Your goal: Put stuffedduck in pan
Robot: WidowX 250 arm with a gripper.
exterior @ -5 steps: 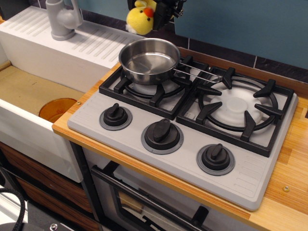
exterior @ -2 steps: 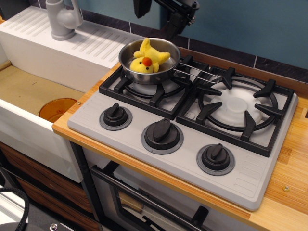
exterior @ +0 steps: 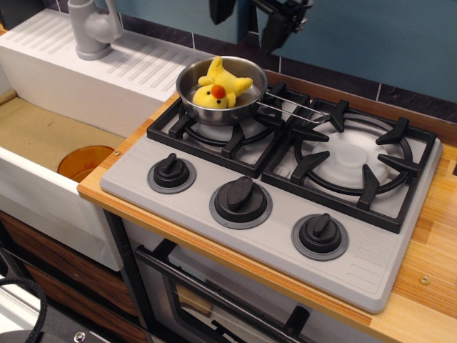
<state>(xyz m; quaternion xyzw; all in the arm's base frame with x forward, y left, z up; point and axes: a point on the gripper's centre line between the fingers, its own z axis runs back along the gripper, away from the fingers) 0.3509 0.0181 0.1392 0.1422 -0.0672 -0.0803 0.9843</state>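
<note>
Counter: a light wooden worktop point(exterior: 428, 236) carries the whole set; a white sink basin point(exterior: 50, 136) with a grey tap point(exterior: 91, 28) adjoins it on the camera's left.
Stove: a grey toy hob point(exterior: 214, 179) with two black burner grates point(exterior: 350, 157) and three black knobs point(exterior: 241, 200) on grey plates.
Dish: an orange round dish point(exterior: 84, 161) lies in the sink, well apart from the stove; it has no part in the task.
Pan: a small round shiny stainless-steel pan point(exterior: 187, 89) with a thin double-wire handle sits upright on the rear-left burner.
Duck: the small bright yellow plush duck point(exterior: 216, 87) with an orange-red beak lies inside the pan, its head against the near wall, one wing or tail tip raised above the rim.
Gripper: the black gripper point(exterior: 250, 16) hangs above and behind the pan, cut off by the top edge; its two dark fingers stand spread apart with nothing between them, clear of the duck.
Step in hand: by the look of it, release is done and the placement is complete; only withdrawal remains.
Next move: judged to call for a clean rise away from the pan, without brushing the raised plush tip or the wire handle.
Writing: no brand, label or lettering can be read anywhere in view.
</note>
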